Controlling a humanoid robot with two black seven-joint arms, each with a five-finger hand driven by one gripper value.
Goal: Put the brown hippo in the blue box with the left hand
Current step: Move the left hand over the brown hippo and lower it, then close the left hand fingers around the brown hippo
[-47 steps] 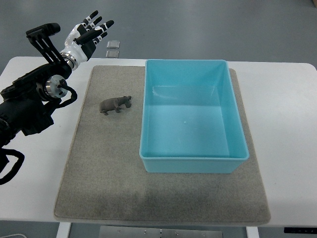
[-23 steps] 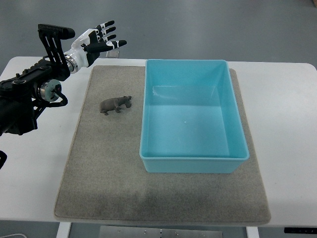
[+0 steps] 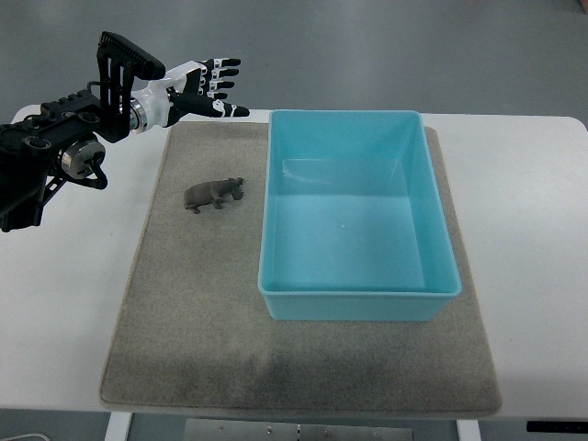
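- Bare grey mat (image 3: 184, 303) lies open all round the brown hippo (image 3: 215, 193).
- The blue box (image 3: 356, 213) wall stands near the hippo's right.
- The box interior holds nothing.

The small brown hippo (image 3: 214, 194) stands upright just left of the blue box (image 3: 356, 292), head toward it. The open-topped rectangular box is empty.

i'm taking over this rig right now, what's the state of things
Left hand: open, fingers spread, holding nothing, raised near the far left corner of the grey felt mat.
Right hand: out of view.
Small brown toy hippo: standing on the mat, left of the light blue plastic box, apart from it.
Box: empty.
Done: nothing yet.
Left: grasp the hippo, carry it over, release it in the box.
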